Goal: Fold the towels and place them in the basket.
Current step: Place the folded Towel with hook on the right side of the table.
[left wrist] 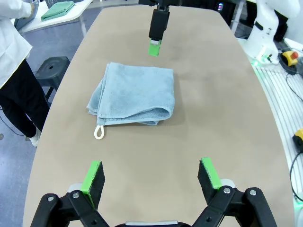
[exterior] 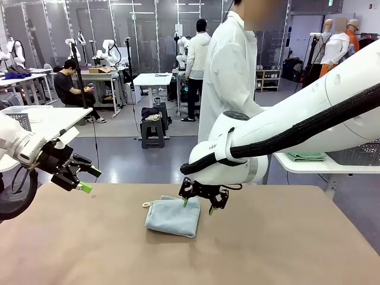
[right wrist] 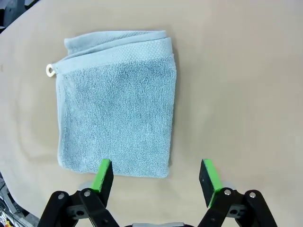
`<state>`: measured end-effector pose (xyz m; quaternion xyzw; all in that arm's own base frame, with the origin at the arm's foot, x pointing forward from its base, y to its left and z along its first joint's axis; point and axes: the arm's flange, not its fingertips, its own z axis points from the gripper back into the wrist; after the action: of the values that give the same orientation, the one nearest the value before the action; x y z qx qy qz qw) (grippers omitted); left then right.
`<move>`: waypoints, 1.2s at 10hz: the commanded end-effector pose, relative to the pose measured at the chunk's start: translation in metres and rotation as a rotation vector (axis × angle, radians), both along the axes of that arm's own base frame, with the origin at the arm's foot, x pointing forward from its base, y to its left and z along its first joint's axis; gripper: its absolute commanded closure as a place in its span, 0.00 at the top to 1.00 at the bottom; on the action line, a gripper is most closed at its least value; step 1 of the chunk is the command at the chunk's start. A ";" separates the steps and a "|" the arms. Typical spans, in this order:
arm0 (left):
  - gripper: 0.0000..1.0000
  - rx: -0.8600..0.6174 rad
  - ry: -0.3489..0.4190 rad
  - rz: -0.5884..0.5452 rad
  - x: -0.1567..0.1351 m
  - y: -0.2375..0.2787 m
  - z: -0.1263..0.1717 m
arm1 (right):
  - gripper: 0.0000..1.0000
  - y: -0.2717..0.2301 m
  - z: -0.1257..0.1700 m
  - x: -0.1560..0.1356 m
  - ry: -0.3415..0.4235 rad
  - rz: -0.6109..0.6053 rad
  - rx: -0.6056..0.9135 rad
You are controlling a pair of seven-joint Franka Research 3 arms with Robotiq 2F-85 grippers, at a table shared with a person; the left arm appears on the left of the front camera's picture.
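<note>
Folded blue-grey towel (exterior: 172, 217) lies mid-worktop (exterior: 285, 237), right hand (exterior: 198, 206) poised over its right edge, jaws apart and empty (left hand (exterior: 90, 180) likewise, off to the side). Pinching only the top layer could unfold it.

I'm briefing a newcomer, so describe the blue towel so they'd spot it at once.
Find the tan table. Near its middle, by the right gripper, lies the towel: pale blue-grey, folded square, a cream loop at one corner, unlike the green cloth on the side table.
</note>
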<state>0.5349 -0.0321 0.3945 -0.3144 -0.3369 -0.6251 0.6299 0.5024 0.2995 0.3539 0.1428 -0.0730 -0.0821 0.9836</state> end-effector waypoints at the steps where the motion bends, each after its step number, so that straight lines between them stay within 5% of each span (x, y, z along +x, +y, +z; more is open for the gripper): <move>1: 1.00 0.007 0.002 0.007 -0.002 0.000 0.002 | 0.92 0.002 0.001 0.000 -0.003 0.000 -0.001; 12: 1.00 0.007 0.002 0.007 -0.002 0.000 0.002 | 0.92 0.006 -0.012 0.007 -0.035 0.005 0.016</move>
<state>0.5349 -0.0321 0.3945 -0.3144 -0.3369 -0.6251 0.6299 0.5035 0.3014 0.3499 0.1449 -0.0758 -0.0819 0.9831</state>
